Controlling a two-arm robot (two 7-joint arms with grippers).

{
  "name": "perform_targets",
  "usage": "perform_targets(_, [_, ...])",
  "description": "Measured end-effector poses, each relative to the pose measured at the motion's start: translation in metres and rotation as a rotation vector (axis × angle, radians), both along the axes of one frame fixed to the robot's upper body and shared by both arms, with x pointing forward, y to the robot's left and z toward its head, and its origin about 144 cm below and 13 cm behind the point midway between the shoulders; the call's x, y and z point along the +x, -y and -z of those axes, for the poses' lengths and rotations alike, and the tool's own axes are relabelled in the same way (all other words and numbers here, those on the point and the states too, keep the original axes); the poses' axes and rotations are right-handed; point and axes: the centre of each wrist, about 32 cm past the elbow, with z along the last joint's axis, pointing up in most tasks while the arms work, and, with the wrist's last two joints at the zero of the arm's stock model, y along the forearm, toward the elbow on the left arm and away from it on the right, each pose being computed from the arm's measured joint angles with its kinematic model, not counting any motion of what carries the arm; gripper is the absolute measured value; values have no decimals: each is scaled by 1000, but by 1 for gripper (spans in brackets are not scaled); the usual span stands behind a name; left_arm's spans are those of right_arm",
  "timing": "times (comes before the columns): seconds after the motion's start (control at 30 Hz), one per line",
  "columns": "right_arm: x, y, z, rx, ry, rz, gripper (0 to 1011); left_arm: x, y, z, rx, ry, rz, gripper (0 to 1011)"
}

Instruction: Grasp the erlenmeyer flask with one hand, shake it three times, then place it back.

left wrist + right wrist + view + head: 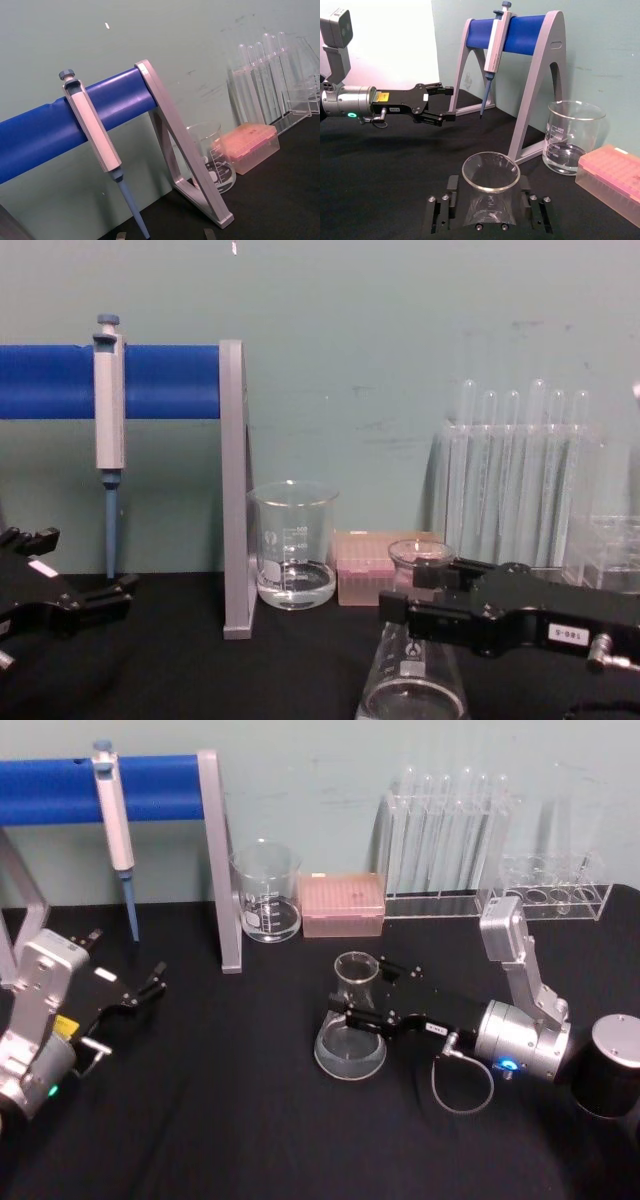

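The erlenmeyer flask [350, 1050] stands upright on the black table, slightly right of centre, its clear neck and rim in the right wrist view [490, 172] and its labelled base in the chest view [412, 690]. My right gripper [358, 992] reaches in from the right and straddles the flask's neck. Its two fingers [454, 200] sit on either side of the glass with a small gap, so it is open [405, 592]. My left gripper [125, 960] hovers open and empty at the far left [449, 103], well away from the flask.
A glass beaker [267, 895] and a pink tip box [343, 905] stand behind the flask. A pipette [115, 815] hangs on the blue-barred stand [222, 870] at back left. Test tube racks [445, 830] line the back right. A black cylinder [610, 1065] sits at the right edge.
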Motion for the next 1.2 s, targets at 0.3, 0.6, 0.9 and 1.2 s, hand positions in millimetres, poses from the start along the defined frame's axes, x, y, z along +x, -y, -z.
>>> perform_targets(0.3, [0,0,0,0,0,0,984,0,0,0,0,0,0,1001])
perform_targets(0.6, [0,0,0,0,0,0,1000,0,0,0,0,0,0,1001])
perform_targets(0.9, [0,0,0,0,-1,0,1000,0,0,0,0,0,0,1001])
perform_targets(1.2, [-1,4,-1,-28,-31,15,1000,0,0,0,0,0,0,1001])
